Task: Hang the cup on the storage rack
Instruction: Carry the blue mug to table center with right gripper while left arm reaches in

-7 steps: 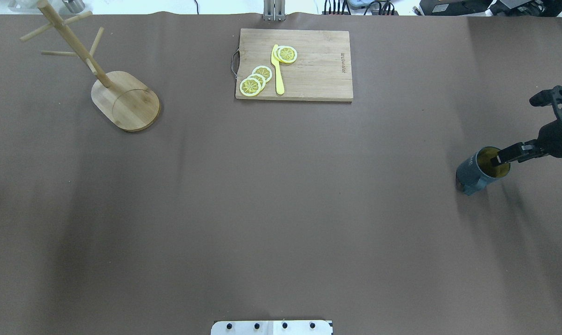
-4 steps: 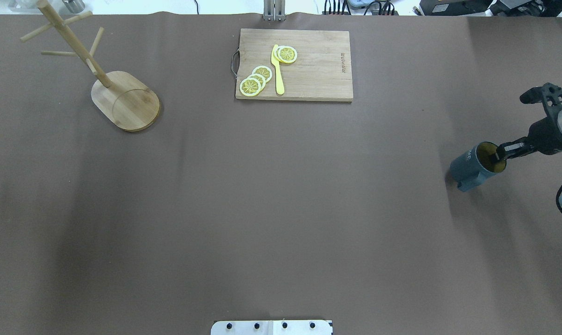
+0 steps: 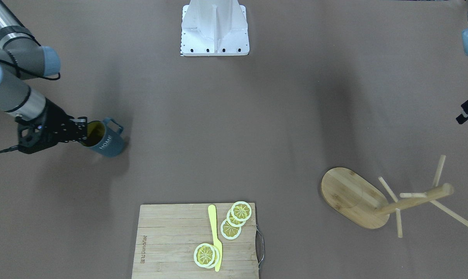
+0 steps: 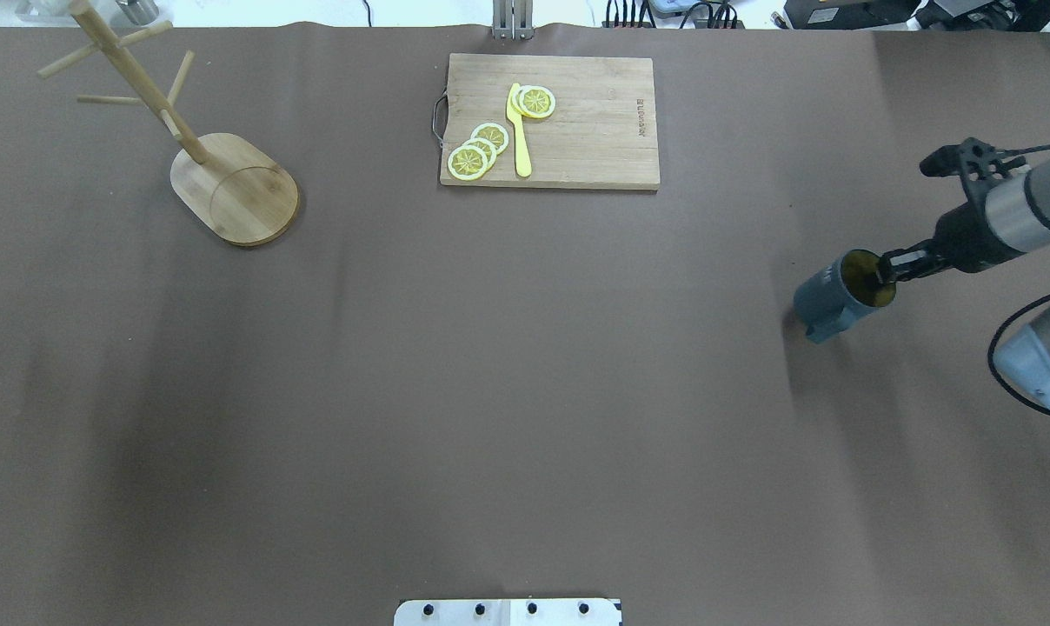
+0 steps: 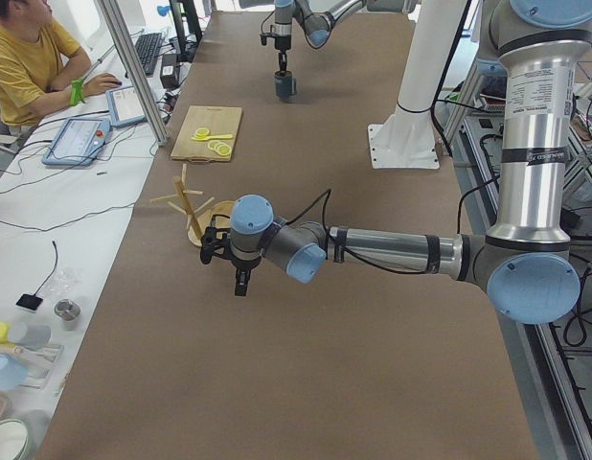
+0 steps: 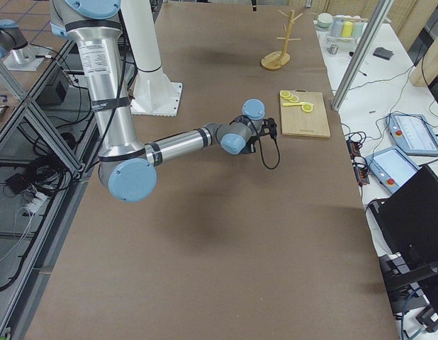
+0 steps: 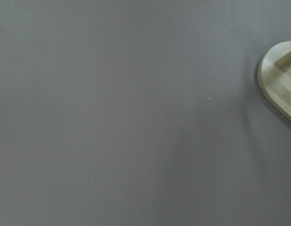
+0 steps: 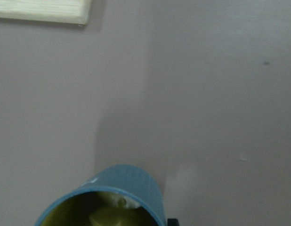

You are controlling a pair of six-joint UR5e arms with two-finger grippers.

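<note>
Your right gripper [image 4: 881,268] is clamped on the rim of the cup [image 4: 825,300] at the right end of the table [image 4: 525,391]; a cutting board [image 4: 577,148] with lemon slices [image 4: 477,149] lies far-side centre, the storage rack [image 4: 234,187] well apart at left. The cup tilts, mouth toward the gripper, handle toward the robot base [image 4: 508,611]. Whether your left gripper [image 5: 240,281] is apart or together cannot be told

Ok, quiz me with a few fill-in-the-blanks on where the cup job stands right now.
The right gripper grips the cup by its ____. The cup's white lettering reads ____. The rack stands on the robot's ____ side, with no cup hung on it.
Missing words: rim; HOME; left.
</note>
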